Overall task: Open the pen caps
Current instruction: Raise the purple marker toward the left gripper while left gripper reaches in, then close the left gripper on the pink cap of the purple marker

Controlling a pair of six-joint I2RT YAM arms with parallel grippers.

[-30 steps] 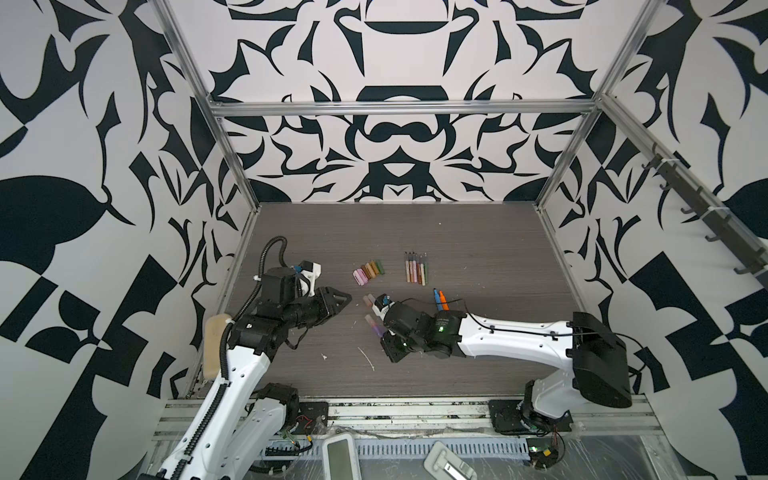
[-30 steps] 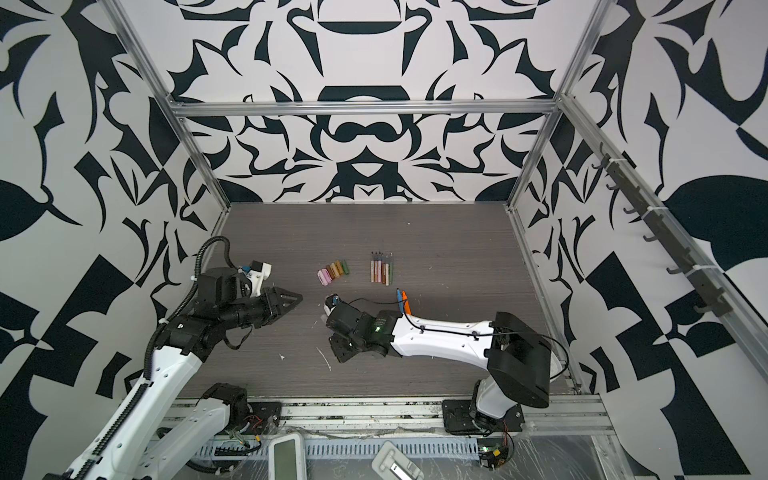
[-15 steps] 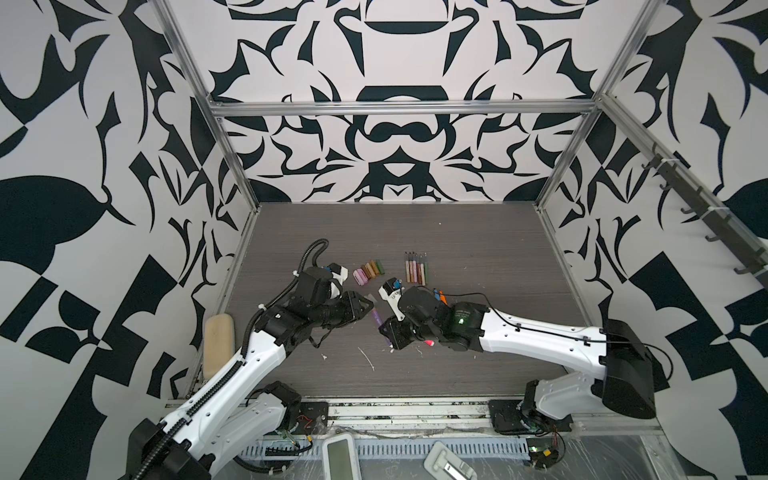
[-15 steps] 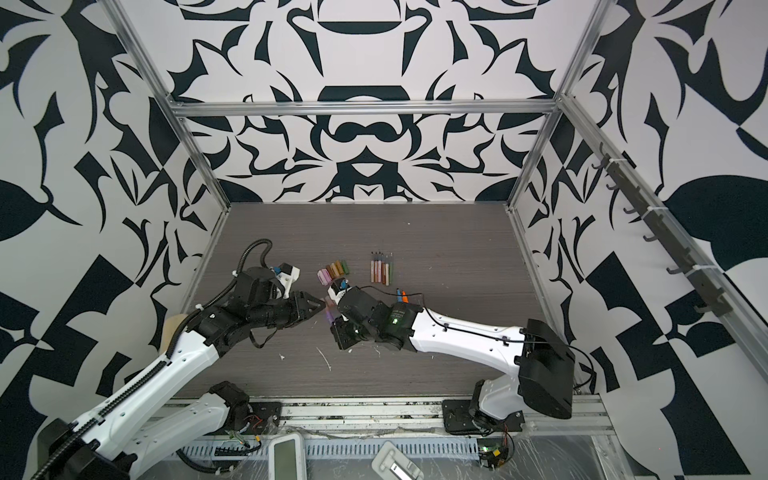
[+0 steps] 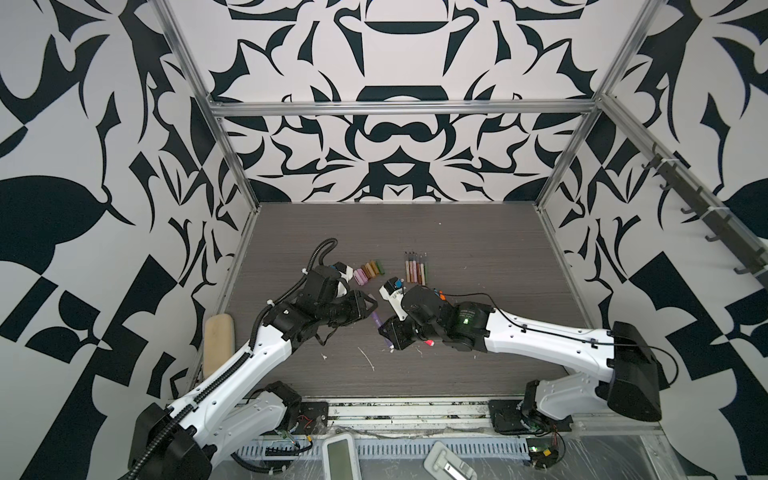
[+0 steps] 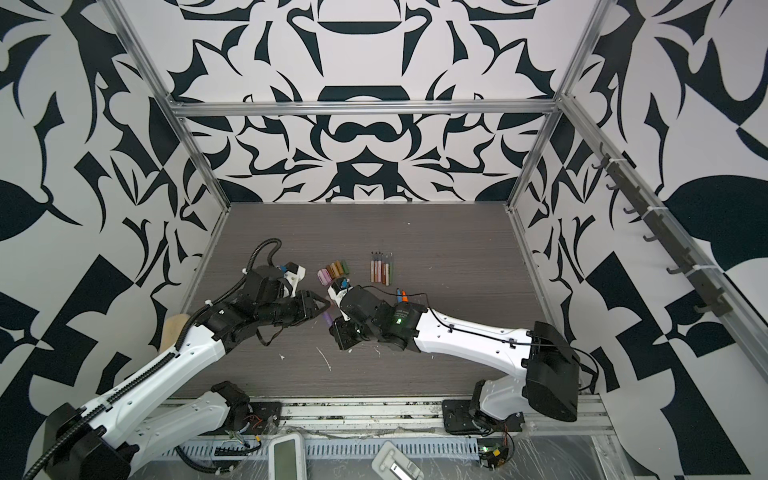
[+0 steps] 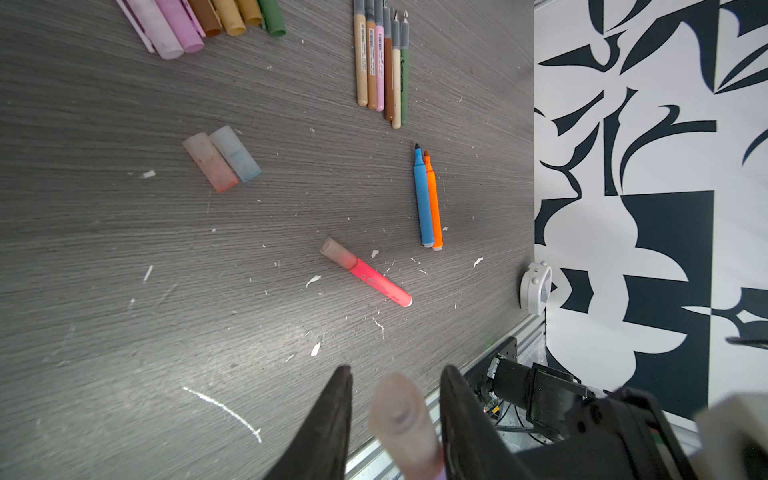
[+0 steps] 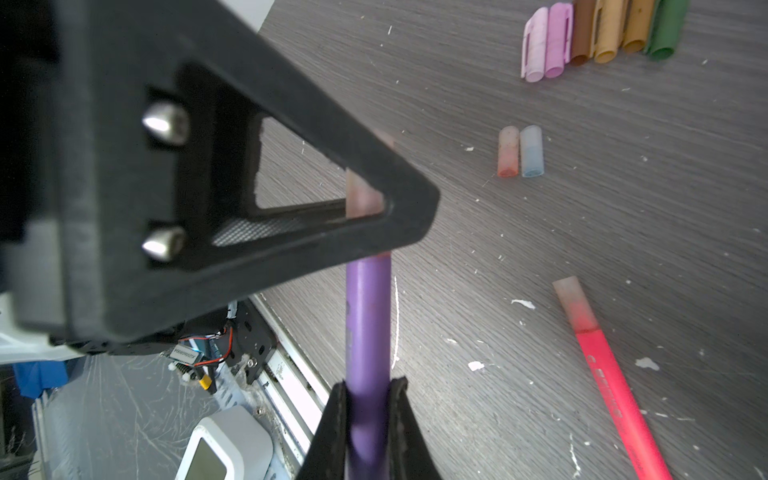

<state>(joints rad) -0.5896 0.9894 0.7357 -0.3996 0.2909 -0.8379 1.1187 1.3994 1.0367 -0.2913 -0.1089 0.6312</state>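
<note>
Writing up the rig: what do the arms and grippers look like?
White shells, black joints; left arm: black ribbed conduit; right arm: thin black cable, green light. Black triangular open-frame fingers, silver screws on left gripper; right gripper black too.

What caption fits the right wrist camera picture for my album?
The right gripper clamps a purple pen while the left gripper, jaws open, straddles its cap.

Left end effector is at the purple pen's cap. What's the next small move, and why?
Probably close the left end effector on the cap. Its jaws stand either side of the cap with a gap on each side, gripping nothing, while the right end effector clamps the purple pen by its barrel.
</note>
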